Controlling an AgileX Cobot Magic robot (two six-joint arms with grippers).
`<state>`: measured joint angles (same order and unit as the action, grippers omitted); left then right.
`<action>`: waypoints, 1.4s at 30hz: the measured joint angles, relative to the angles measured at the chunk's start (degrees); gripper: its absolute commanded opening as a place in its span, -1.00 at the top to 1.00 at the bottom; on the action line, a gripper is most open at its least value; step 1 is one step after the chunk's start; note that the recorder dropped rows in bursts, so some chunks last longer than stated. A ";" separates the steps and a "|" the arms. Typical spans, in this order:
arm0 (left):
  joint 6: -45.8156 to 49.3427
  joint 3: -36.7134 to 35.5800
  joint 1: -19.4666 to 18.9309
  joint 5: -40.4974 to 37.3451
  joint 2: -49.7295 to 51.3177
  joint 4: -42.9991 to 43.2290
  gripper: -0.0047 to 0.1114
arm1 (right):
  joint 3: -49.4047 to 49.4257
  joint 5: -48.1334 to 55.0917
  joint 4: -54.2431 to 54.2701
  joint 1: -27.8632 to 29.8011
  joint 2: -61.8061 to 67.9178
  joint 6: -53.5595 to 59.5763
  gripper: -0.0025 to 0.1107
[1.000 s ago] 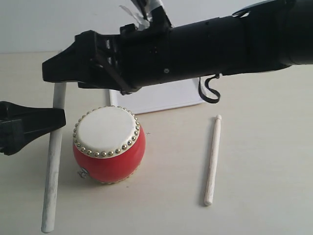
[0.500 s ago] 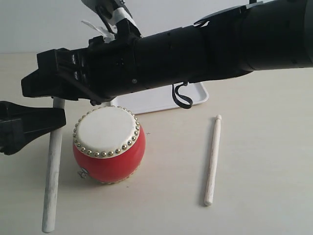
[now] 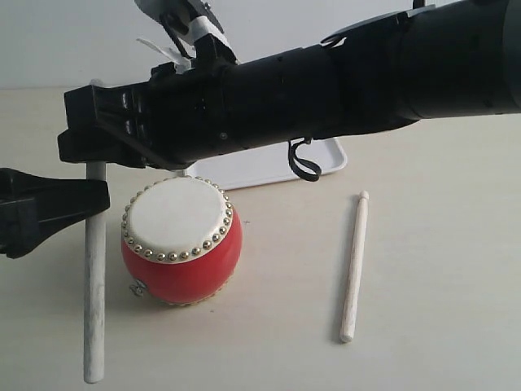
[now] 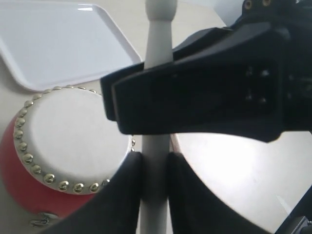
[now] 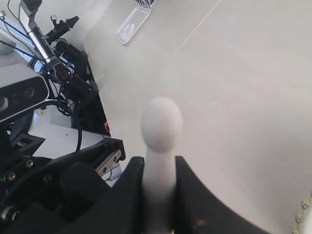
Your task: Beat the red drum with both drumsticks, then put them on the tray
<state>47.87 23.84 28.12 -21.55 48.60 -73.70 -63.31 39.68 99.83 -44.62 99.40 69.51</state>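
I see my left gripper (image 4: 155, 168) clamped tight on the upright drumstick (image 3: 95, 285) toward the left edge of the worktop (image 3: 440, 269), right gripper (image 5: 160, 180) pinched closed on that same stick's beaded end, red drum (image 3: 181, 244) just beside it, second drumstick (image 3: 353, 269) lying flat mid-worktop, tray (image 3: 252, 169) by the far edge.

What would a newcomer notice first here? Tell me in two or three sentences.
The black right arm sweeps across the top of the exterior view, hiding much of the white tray. Left of the red drum, the right gripper and the left gripper are both clamped on one drumstick, held upright. The other drumstick lies on the table, right of the drum.
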 measured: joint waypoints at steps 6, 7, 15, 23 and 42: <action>0.11 0.00 -0.13 -1.20 0.00 -1.44 -0.07 | 0.00 -0.42 0.00 0.00 0.00 -0.33 0.96; -0.11 0.13 -0.13 -1.93 0.00 -1.59 -0.11 | 0.00 -0.66 0.00 0.00 0.00 -0.76 0.96; -0.11 0.95 -0.13 -3.92 -0.47 -1.04 -0.10 | 0.00 -1.47 0.00 0.00 0.00 -5.01 0.96; -7.18 1.10 -0.13 -7.44 -0.47 6.59 -0.10 | 0.00 -1.96 -0.11 3.13 -1.14 -6.74 0.96; -12.57 1.10 -0.13 -10.61 1.34 8.59 -0.10 | -4.06 -0.90 0.00 3.40 -2.07 -5.43 0.96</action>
<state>35.30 24.93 27.99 -32.16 49.94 -65.11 -67.37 38.78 99.83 -41.22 97.33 64.08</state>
